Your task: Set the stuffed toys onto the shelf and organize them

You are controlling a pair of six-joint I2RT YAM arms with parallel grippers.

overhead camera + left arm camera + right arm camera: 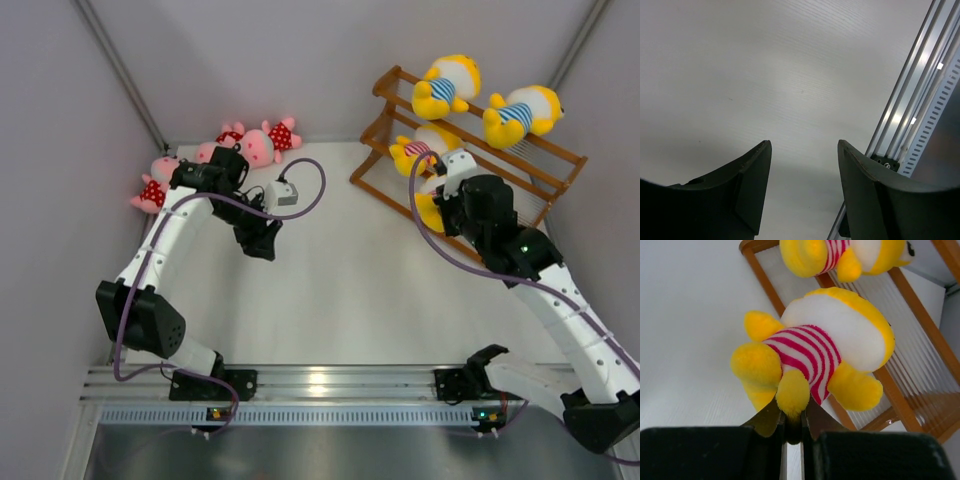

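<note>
The brown wooden shelf [530, 165] stands at the back right. Two yellow toys in blue stripes [445, 85] [520, 112] lie on its top tier, and a yellow toy in pink stripes [418, 148] lies on a lower tier. My right gripper [440, 198] is shut on another yellow pink-striped toy [815, 355], pinching one limb [792, 395], and holds it in front of the shelf's lower rails [910, 405]. Three pink toys in red dotted outfits [153, 185] [215, 148] [272, 140] lie at the back left. My left gripper [262, 240] [802, 150] is open and empty over the table.
Grey walls close in the table on the left, back and right. An aluminium rail [320, 380] [910, 110] runs along the near edge by the arm bases. A small white camera is fixed to the left arm's gripper.
</note>
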